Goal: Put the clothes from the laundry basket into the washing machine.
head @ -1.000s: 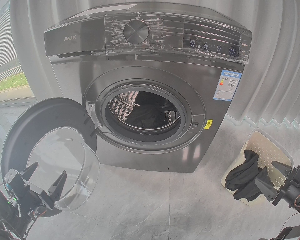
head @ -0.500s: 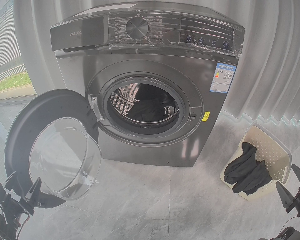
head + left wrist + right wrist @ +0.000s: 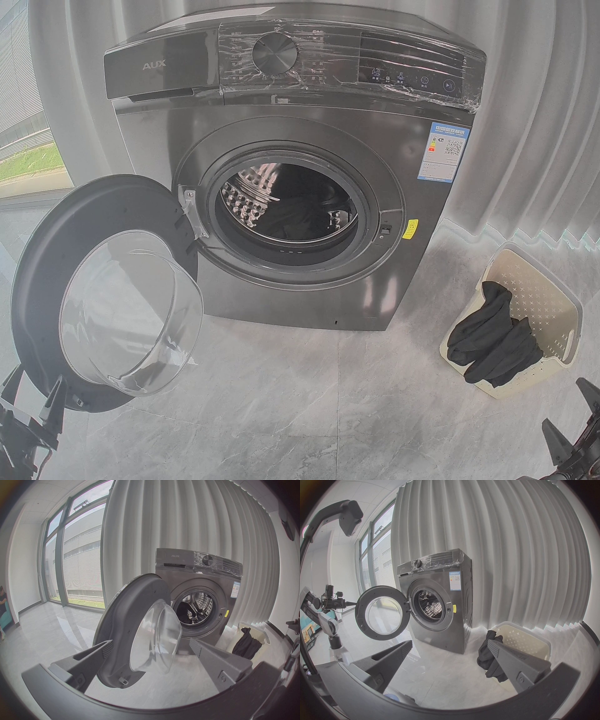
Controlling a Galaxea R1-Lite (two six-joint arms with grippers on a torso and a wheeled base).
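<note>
Both the left gripper [image 3: 150, 641] and right gripper [image 3: 449, 642] gape empty. Dark clothes [image 3: 494, 347] drape over the basket [image 3: 545, 299] rim beside the washer [image 3: 400, 187]; we should pinch the thickest fold deep.

Washing machine [image 3: 294, 125] backed by a curtain [image 3: 537, 125], its door [image 3: 44, 262] hung open on the left.

The laundry basket [image 3: 550, 300] is set on the floor [image 3: 312, 400] to the machine's right, near the curtain's hem. Clothes [image 3: 494, 344] are draped over the rim on the machine's side, partly inside. A garment [image 3: 300, 219] is seen lying in the drum [image 3: 250, 200]. A window [image 3: 25, 125] is placed at far left, behind the door. The left gripper [image 3: 34, 390] is held low before the door, and the right gripper [image 3: 567, 406] just before the basket.
</note>
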